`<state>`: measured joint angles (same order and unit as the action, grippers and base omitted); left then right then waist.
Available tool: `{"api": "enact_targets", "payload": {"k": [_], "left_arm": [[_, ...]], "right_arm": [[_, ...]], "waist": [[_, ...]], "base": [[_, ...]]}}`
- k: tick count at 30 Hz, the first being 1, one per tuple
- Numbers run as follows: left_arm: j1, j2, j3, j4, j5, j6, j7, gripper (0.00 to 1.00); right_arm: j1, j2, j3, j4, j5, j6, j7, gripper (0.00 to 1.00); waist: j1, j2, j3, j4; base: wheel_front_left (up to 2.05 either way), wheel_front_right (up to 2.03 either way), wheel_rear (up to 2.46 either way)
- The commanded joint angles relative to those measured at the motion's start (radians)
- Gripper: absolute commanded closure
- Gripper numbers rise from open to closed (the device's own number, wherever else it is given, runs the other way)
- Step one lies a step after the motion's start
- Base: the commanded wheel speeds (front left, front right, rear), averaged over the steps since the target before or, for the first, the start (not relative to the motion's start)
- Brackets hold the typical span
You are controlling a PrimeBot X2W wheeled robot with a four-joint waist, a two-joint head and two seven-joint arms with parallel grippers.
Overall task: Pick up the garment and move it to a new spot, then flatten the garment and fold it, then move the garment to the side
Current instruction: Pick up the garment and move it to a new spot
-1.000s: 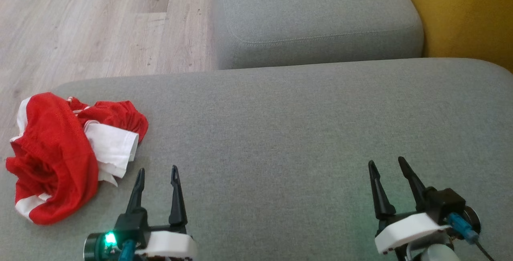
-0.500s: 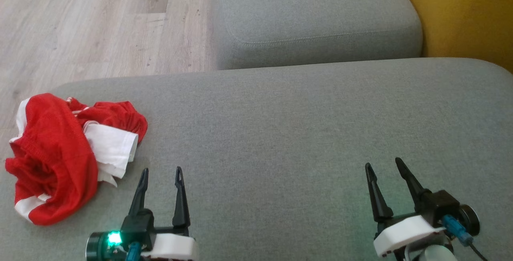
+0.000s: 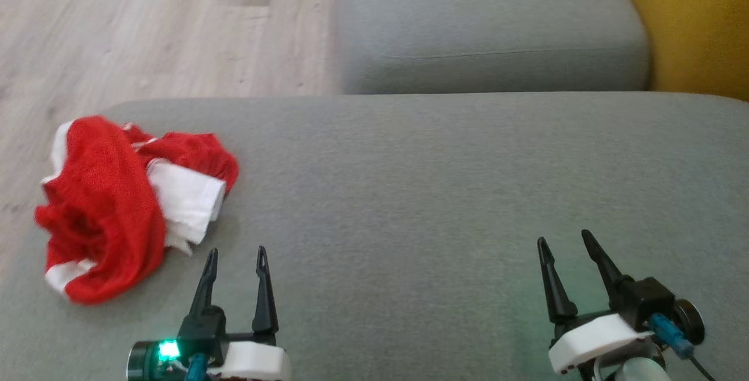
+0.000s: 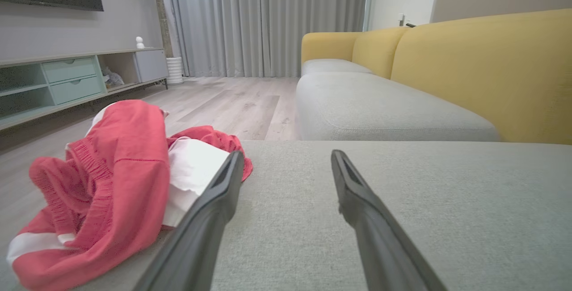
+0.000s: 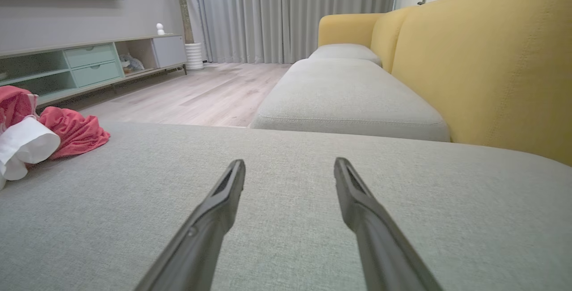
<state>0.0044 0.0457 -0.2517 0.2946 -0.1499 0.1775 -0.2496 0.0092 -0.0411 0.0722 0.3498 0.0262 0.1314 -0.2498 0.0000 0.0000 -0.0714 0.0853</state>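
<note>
The garment [image 3: 111, 205] is a crumpled red piece with white trim, lying in a heap at the left end of the grey sofa cushion [image 3: 439, 194]. It also appears in the left wrist view as the garment [image 4: 116, 179] and at the left edge of the right wrist view as the garment [image 5: 40, 134]. My left gripper [image 3: 236, 250] stands open just right of and nearer than the heap, apart from it, nothing between its fingers. Far to the right my right gripper [image 3: 564, 238] is open and empty over bare cushion.
A second grey cushion [image 3: 491, 24] lies beyond, with the yellow sofa back [image 3: 702, 24] at the right. Wooden floor [image 3: 146, 24] lies past the cushion's left and far edges. A TV cabinet [image 4: 67, 81] and curtains [image 4: 268, 18] stand far off.
The head camera has shifted, so the whole scene sits further right and a bit higher. The left gripper has edged slightly left; the garment lies as before.
</note>
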Motion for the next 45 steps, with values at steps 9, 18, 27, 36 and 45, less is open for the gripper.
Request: {"api": "enact_targets", "payload": {"k": [9,18,27,36,45], "left_arm": [[-0.069,0.004,0.051,-0.048,0.004,0.019,-0.012,0.0],[-0.068,0.004,0.079,-0.086,-0.014,0.019,-0.012,0.0],[-0.07,0.004,0.121,-0.164,-0.006,0.034,-0.012,0.0],[-0.234,0.013,0.252,-0.217,0.022,-0.036,-0.012,0.0],[-0.594,0.121,0.313,0.095,0.056,-0.128,-0.012,0.0]], "right_arm": [[-0.073,-0.009,0.021,-0.046,0.006,-0.001,-0.012,0.0],[-0.087,-0.009,0.014,-0.062,-0.002,-0.001,-0.012,0.0],[-0.087,-0.009,-0.007,-0.068,-0.039,-0.001,-0.012,0.0],[-0.107,-0.009,-0.035,-0.11,-0.142,-0.001,-0.012,0.0],[-0.169,-0.046,-0.038,-0.149,-0.25,-0.001,-0.012,0.0]], "waist": [[0.0,0.0,0.034,0.195],[0.0,0.0,0.058,0.342],[0.0,0.0,0.093,0.403],[0.0,0.0,0.195,0.38],[0.0,0.0,0.352,0.329]], "base": [[0.0,0.0,0.0],[0.0,0.0,0.0],[0.0,0.0,0.0],[0.0,0.0,0.0],[0.0,0.0,0.0]]}}
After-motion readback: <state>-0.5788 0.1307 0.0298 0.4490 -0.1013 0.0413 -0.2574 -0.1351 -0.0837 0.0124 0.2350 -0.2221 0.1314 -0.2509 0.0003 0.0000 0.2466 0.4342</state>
